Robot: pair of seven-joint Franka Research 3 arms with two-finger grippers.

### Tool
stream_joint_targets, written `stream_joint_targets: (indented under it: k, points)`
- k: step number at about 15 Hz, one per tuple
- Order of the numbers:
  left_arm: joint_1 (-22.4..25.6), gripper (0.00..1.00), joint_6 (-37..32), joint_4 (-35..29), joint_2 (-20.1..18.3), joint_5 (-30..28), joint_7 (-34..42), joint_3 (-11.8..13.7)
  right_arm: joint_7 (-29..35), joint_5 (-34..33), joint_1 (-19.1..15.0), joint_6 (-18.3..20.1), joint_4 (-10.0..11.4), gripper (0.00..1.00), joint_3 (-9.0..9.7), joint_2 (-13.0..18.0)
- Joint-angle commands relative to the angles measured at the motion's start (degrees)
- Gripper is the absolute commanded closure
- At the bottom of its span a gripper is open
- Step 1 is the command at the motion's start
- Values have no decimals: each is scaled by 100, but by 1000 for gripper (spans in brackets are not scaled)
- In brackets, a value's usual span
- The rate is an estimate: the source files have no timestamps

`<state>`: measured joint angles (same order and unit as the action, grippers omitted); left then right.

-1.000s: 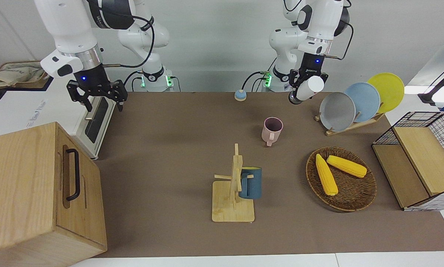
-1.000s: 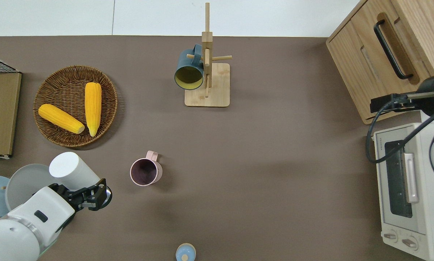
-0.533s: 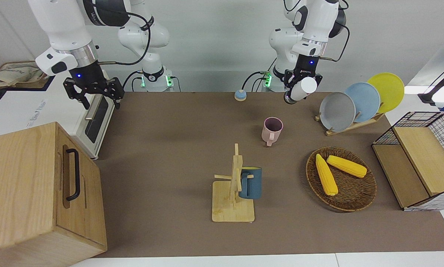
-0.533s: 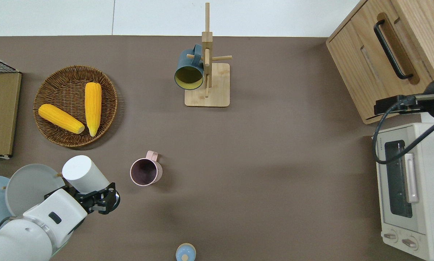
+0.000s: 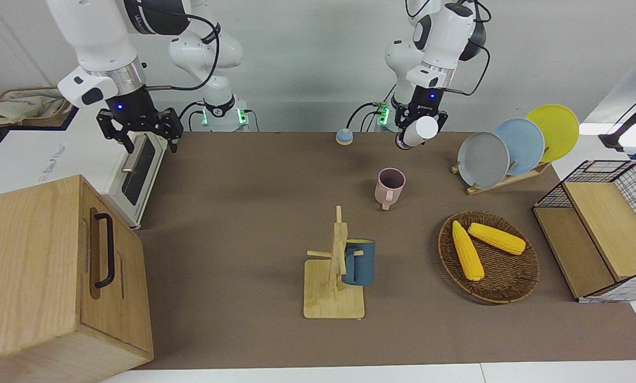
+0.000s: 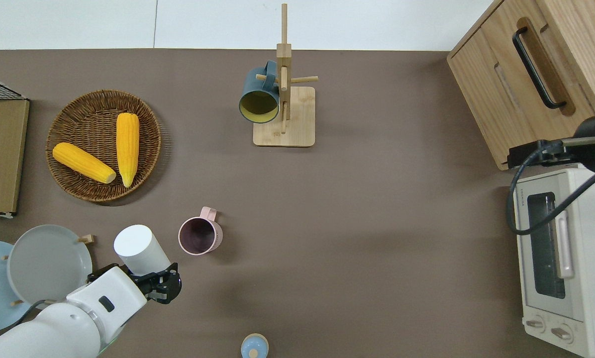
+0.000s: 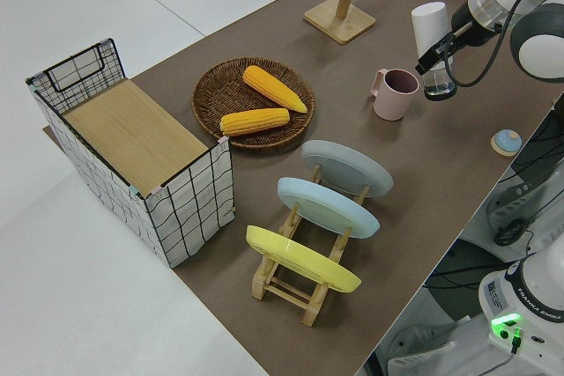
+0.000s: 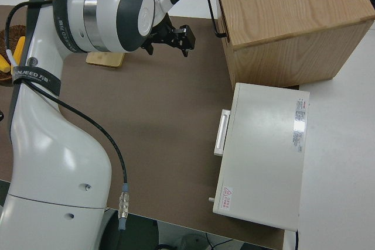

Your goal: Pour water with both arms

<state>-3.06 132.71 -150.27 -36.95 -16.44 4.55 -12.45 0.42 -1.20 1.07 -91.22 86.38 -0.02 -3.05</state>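
1. Your left pincer (image 6: 150, 278) is clamped on the white bottle (image 6: 139, 248), carrying it tilted in the air, its closed white end pointing away from the robots and its mouth hidden down by the pincer.
2. The pink mug (image 6: 200, 236) stands upright on the surface (image 6: 367, 233), just off to the right-arm side of the bottle, empty as far as the overhead view shows. That's your target, I'd say.
3. Bring the bottle's mouth over the mug's rim before you tip any further; right now the bottle sits beside the mug, not above it.
4. Mind the mug's handle (image 6: 208, 214), which points away from the robots; come in from the open side so nothing knocks it.
5. Tip slowly. The mug is light-looking and unheld, so a nudge could slide it.
6. Your right pincer (image 5: 140, 130) hangs with fingers spread wide and nothing in it, up by the toaster oven (image 5: 137, 173), well away from the mug. If both arms are to share this pour, I'd bring it across to steady the mug first.
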Motion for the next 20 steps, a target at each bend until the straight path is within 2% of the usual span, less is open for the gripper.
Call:
stream_joint_targets:
  k: [1,5,9,12,14,20]
  points:
    - [-203,1000,106,-213,-155,-88,20,58,-68,120,-19,306,37,17,125,111]
    - [-212,1000,308,-319,-32,-167,20,50,-68,111,-10,289,28,17,134,103]
    - [-239,1000,501,-319,214,-237,-16,-82,-68,85,-19,289,28,17,134,103]
    - [-230,1000,607,-319,425,-237,-155,-284,-68,102,-19,289,28,17,134,103]
    - [-212,1000,546,-293,574,-220,-226,-381,-68,94,-19,289,28,17,134,103]
    - [-133,1000,133,-170,838,43,-314,-416,-68,94,-19,289,28,17,134,103]
